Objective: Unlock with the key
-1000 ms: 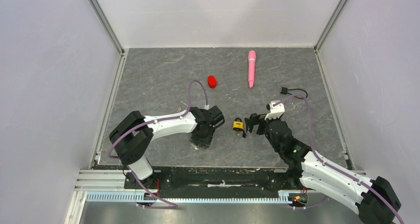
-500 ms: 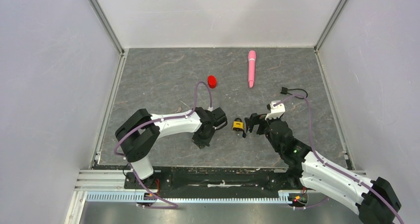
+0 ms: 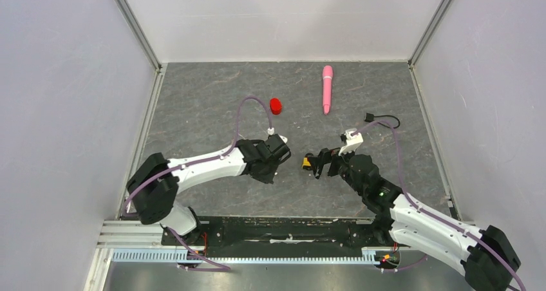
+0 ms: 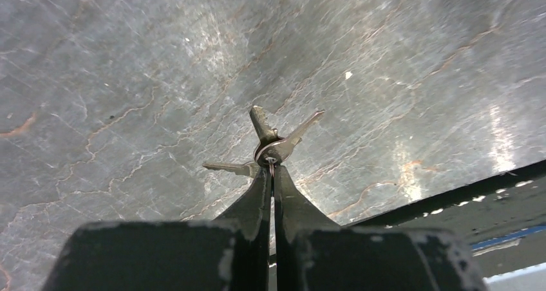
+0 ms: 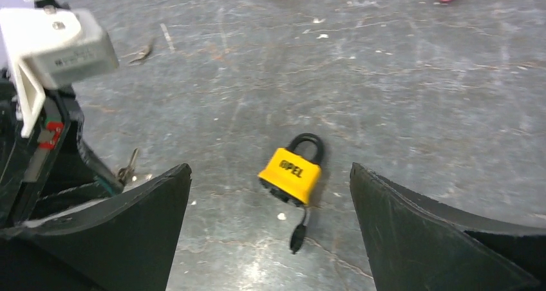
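Left wrist view: left gripper (image 4: pixel 270 172) pinched shut on the key (image 4: pixel 271 148); right gripper (image 5: pixel 270 175), jaws wide facing the yellow padlock (image 5: pixel 291 171), should clamp it squarely before insertion.

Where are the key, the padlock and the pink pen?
key (image 4: pixel 281 150): left wrist view, its head by the ring.
padlock (image 5: pixel 291 173): right wrist view, yellow body.
pink pen (image 3: pixel 327 88): top view, middle of barrel.

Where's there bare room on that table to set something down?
Bare: the far left corner, left of the red cap; also far right, between the pink pen and wall. Crowded: the near middle, where the left arm and right arm flank the yellow padlock.
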